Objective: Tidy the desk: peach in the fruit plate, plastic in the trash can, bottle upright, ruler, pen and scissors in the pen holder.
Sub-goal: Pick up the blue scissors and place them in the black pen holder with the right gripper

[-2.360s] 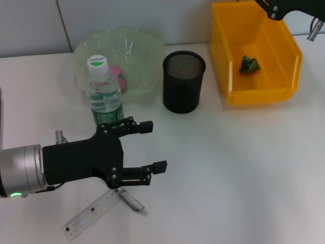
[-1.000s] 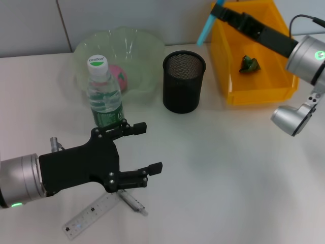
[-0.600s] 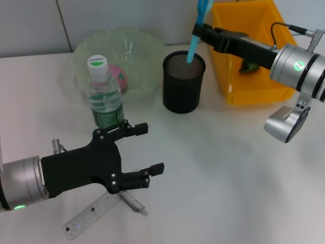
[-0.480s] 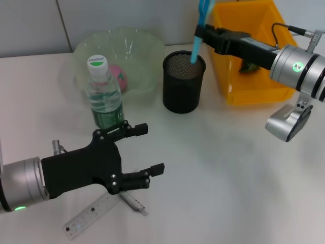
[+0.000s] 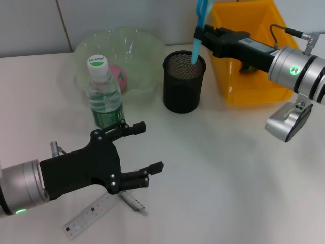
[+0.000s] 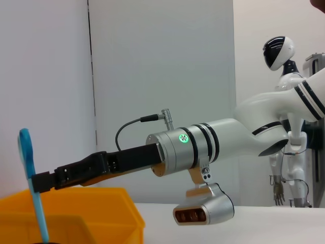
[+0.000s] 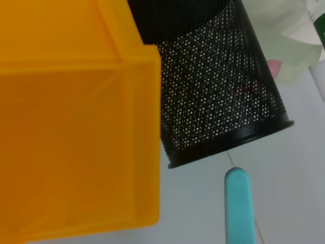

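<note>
The right pincer was clenched on the blue scissors, holding them nearly upright over the black mesh pen holder, with their lower tip just above its rim. The yellow trash can stood just beside the holder, with a crumpled green piece of plastic partly hidden behind the arm inside it. The left pincer hovered low over the white surface with its fingers spread and nothing between them. Just below it lay the pen and the clear ruler, side by side. The water bottle stood upright in front of the pale green fruit plate, and the pink peach rested in that plate.
</note>
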`<state>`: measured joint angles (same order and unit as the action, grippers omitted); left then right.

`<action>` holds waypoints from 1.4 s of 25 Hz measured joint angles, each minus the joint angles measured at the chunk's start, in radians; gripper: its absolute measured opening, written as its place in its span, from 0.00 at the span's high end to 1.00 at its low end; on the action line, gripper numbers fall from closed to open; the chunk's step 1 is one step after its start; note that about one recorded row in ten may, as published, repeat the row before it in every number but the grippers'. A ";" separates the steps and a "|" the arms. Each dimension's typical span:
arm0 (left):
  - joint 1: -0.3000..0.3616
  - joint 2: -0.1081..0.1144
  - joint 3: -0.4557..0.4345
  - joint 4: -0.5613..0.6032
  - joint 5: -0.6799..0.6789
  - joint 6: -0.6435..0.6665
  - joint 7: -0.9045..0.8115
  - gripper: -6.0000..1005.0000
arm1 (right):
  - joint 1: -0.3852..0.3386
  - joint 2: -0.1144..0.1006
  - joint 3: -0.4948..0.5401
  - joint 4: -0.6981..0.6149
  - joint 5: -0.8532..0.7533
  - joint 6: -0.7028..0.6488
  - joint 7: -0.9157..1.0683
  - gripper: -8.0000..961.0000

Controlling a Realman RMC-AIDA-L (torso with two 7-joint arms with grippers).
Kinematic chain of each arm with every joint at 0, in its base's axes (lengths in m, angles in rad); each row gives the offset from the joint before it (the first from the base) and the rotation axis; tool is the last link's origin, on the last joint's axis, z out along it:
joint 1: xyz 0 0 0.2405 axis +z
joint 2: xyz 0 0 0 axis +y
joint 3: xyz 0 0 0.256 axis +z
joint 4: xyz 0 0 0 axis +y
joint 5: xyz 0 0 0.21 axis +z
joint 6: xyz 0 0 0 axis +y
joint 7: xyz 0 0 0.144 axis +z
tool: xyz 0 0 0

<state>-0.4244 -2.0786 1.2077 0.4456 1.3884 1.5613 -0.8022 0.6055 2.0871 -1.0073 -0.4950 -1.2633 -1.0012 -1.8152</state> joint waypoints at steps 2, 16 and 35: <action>-0.003 0.000 0.000 -0.004 0.000 0.000 0.000 0.23 | -0.002 0.001 -0.014 0.000 0.000 0.000 -0.006 0.66; -0.012 0.000 0.009 -0.031 -0.030 0.000 0.056 0.24 | -0.021 0.004 -0.037 0.020 0.053 0.005 -0.149 0.65; -0.016 0.000 0.013 -0.067 -0.053 0.006 0.133 0.24 | -0.024 0.005 -0.198 0.073 0.301 0.024 -0.210 0.64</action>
<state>-0.4404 -2.0785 1.2211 0.3784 1.3356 1.5675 -0.6695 0.5814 2.0923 -1.2058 -0.4223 -0.9622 -0.9769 -2.0248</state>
